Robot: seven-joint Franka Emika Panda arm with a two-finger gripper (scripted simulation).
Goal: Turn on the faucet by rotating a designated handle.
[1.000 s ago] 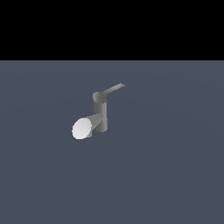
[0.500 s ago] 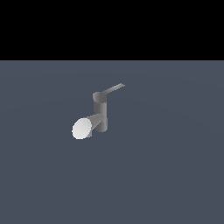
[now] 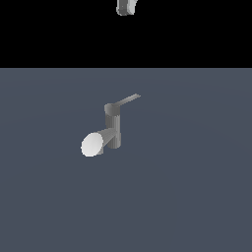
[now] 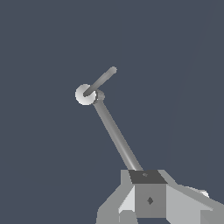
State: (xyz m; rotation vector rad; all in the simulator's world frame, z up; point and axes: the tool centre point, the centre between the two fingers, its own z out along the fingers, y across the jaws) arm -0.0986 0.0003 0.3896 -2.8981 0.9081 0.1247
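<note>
The faucet [image 3: 113,129] is a small grey upright cylinder on the dark floor. Its thick spout ends in a pale oval face [image 3: 91,144] toward the exterior view's left. The handle [image 3: 127,100] is a thin flat lever sticking out from the top toward the exterior view's right. My gripper [image 3: 126,7] shows only as a pale tip at the top edge, far from the handle and touching nothing. In the wrist view the faucet [image 4: 84,94] is a pale disc with thin grey bars. My gripper [image 4: 148,197] fills the near edge; I cannot tell how its jaws stand.
The flat dark grey floor [image 3: 197,197] lies all around the faucet, with a black background behind it. No other objects show.
A pale part of my gripper has come into the exterior view at the top edge. The faucet and its handle have not moved.
</note>
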